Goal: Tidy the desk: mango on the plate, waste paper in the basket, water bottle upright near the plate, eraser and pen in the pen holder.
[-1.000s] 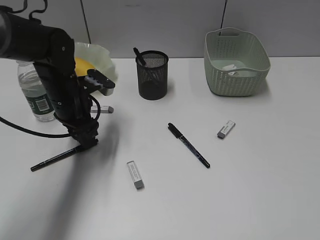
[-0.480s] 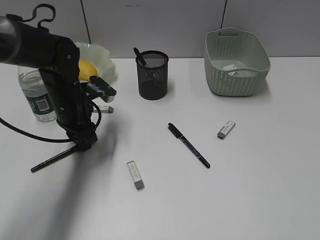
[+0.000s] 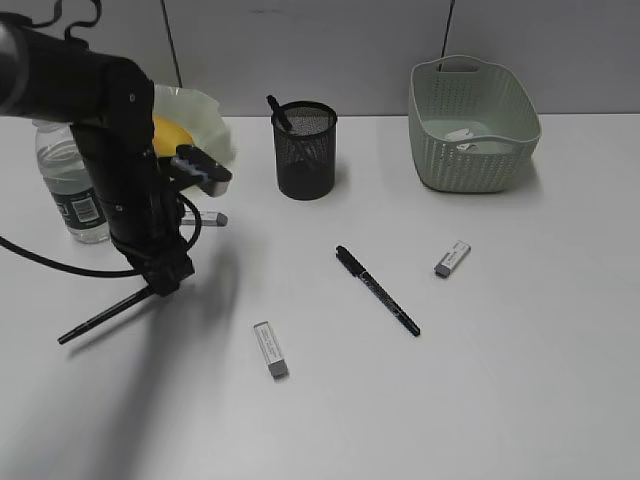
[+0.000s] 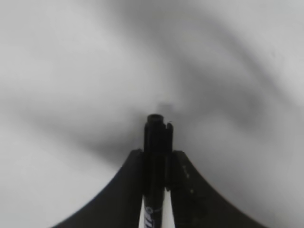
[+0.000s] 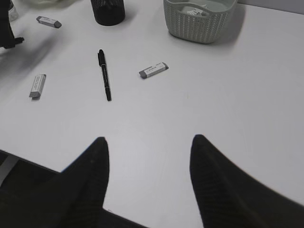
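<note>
My left gripper points down at the desk, shut on one end of a black pen whose other end points left, just clear of the tabletop. The left wrist view shows that pen pinched between the jaws. A second pen lies mid-desk. Three erasers lie loose: one at the front, one on the right, one beside the arm. The mango sits in the plate. The water bottle stands upright. The pen holder holds a pen. Waste paper lies in the basket. My right gripper hangs open, empty.
The left arm's black body stands between the bottle and the plate, partly hiding both. A grey wall runs behind the desk. In the right wrist view the desk's near edge shows under the right gripper's fingers.
The left jaws have closed onto the end of the pen on the left. The arm swayed slightly over it. Everything else stayed in place.
</note>
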Robot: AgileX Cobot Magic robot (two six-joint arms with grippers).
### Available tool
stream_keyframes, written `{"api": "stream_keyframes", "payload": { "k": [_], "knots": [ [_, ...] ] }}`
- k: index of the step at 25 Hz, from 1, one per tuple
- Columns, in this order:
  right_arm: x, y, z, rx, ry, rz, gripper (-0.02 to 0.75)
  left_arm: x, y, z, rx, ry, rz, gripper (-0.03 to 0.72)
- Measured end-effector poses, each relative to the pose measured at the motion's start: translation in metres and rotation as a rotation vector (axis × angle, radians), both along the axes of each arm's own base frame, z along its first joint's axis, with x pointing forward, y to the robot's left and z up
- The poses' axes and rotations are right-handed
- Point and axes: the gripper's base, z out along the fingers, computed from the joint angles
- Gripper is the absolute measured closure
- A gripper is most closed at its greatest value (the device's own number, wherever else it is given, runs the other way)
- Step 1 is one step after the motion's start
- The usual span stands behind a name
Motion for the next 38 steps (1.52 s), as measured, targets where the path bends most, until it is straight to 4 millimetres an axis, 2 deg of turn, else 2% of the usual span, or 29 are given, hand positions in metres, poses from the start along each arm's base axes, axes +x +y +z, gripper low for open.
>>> {"api": "stream_keyframes", "payload": {
  "k": [2, 8, 13, 18, 21, 25, 31, 35, 38],
  "knots": [
    [0.000, 0.000, 0.000, 0.000, 0.000, 0.000, 0.299, 0.004, -0.002, 0.019, -0.025, -0.051, 0.002, 0.549],
    [0.000, 0.000, 0.000, 0.000, 0.000, -0.001, 0.299, 0.029, -0.015, 0.092, -0.153, -0.282, 0.016, 0.549],
    [0.000, 0.000, 0.000, 0.001, 0.000, -0.002, 0.299, 0.052, -0.037, 0.151, -0.441, -0.526, 0.096, 0.549],
    [0.000, 0.000, 0.000, 0.002, 0.001, -0.002, 0.299, 0.069, -0.050, 0.179, -0.757, -0.726, 0.276, 0.549],
    [0.000, 0.000, 0.000, 0.002, 0.001, -0.002, 0.299, 0.081, -0.053, 0.178, -0.876, -0.782, 0.399, 0.549],
    [0.000, 0.000, 0.000, 0.002, 0.000, -0.007, 0.299, 0.097, -0.058, 0.150, -0.910, -0.786, 0.500, 0.549],
    [0.001, -0.002, 0.000, 0.006, 0.000, -0.030, 0.299, 0.107, -0.079, 0.104, -0.882, -0.788, 0.527, 0.549],
    [0.001, -0.002, 0.000, 0.012, 0.002, -0.037, 0.299, 0.111, -0.088, 0.080, -0.862, -0.792, 0.535, 0.549],
    [0.001, -0.002, 0.000, 0.012, 0.002, -0.039, 0.299, 0.112, -0.089, 0.071, -0.851, -0.781, 0.535, 0.522]
  ]
}}
